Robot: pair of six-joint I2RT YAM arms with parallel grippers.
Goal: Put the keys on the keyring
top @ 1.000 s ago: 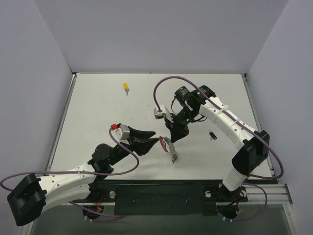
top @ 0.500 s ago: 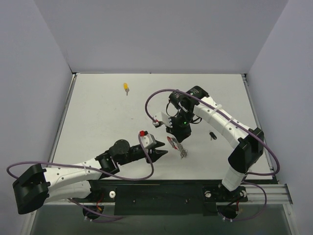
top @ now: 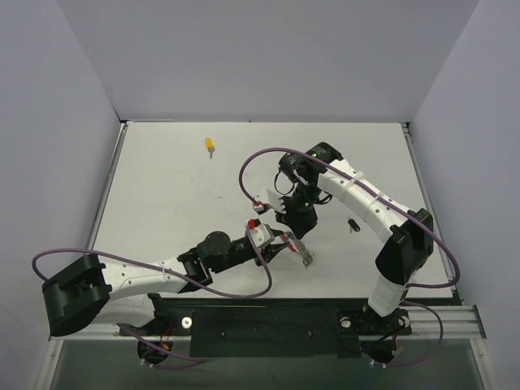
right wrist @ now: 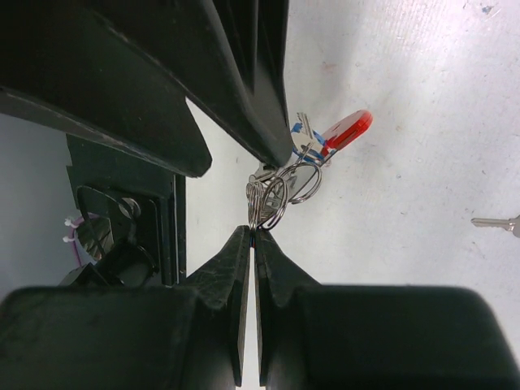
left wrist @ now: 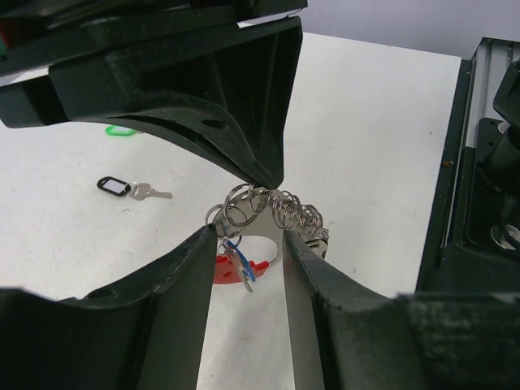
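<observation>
The keyring [left wrist: 284, 213] is a bunch of silver rings with a red piece [left wrist: 221, 269], and it hangs well above the table. My right gripper [right wrist: 253, 230] is shut on the rings [right wrist: 275, 197] from above. A key with a blue head [left wrist: 241, 264] dangles from the bunch. My left gripper [left wrist: 248, 236] is open, its fingertips on either side of the dangling key, right under the rings. In the top view the two grippers meet at the table's middle [top: 280, 242], [top: 294, 226]. A yellow key [top: 210, 145] lies far back left and a black one [top: 352, 225] lies to the right.
A black-outlined key tag with a silver key [left wrist: 122, 188] lies on the table beyond the grippers. Part of a green item [left wrist: 122, 129] shows past the right gripper's finger. Another silver key [right wrist: 497, 221] lies at the right edge of the right wrist view. Purple cables loop over both arms.
My left arm has stretched to the right, and its gripper has come up to the keyring. My right gripper has shifted slightly right with the keyring, still shut.
</observation>
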